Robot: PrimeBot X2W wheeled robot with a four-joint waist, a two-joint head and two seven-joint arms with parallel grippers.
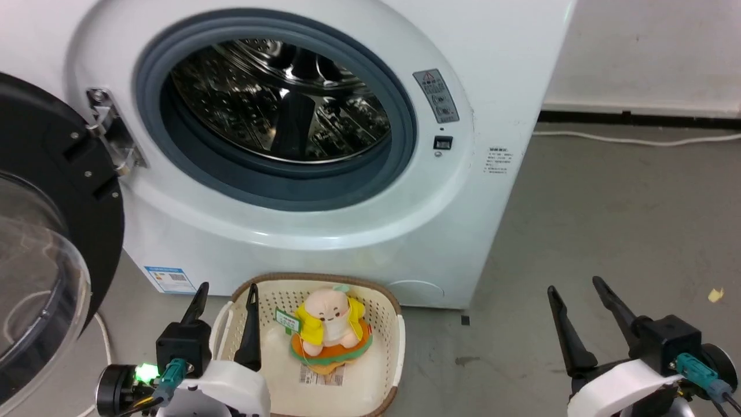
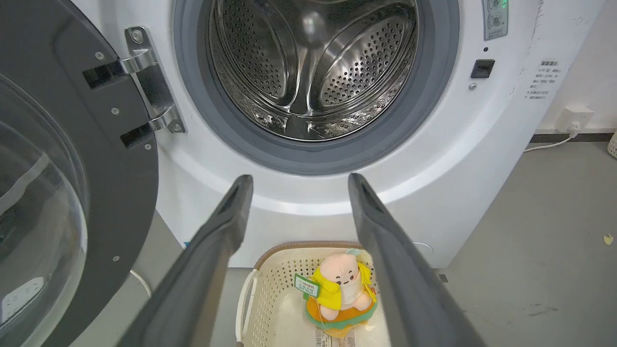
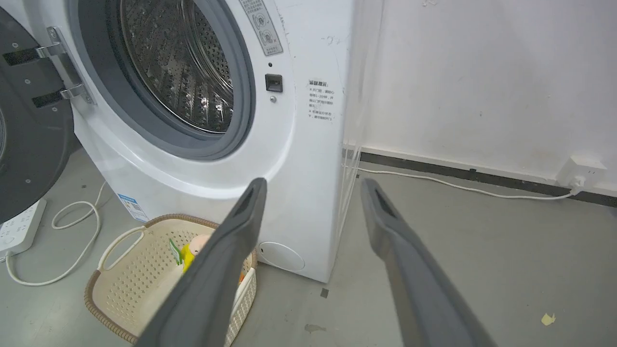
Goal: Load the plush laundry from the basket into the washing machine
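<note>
The left claw (image 1: 227, 288) stands wide open, its two long dark tapered fingers well apart with nothing between them; it hangs in front of the washing machine (image 1: 324, 231), just on the near side of the basket (image 1: 383, 324). The right claw (image 1: 575, 285) is spread just as wide and grips nothing; it hangs off the washing machine's right front corner, over bare grey floor (image 1: 608, 231).

The plush toy (image 1: 330, 324) sits upright in the basket, which rests on the floor against the foot of the washing machine, below the opening. The toy is soft and rounded: a pale peach head, a yellow jacket, a flat orange-and-green base, and a green tag at its side. The basket is cream plastic with rows of small holes, rounded corners, a brown woven-look rim and a sticker on its bottom.

The washing machine is smooth white; a thick grey rubber ring (image 1: 289, 191) frames a shiny steel drum (image 1: 278, 98) dotted with holes; its round door (image 1: 40, 249), black-rimmed with a clear bulging window, is swung open to the left on a metal hinge.
</note>
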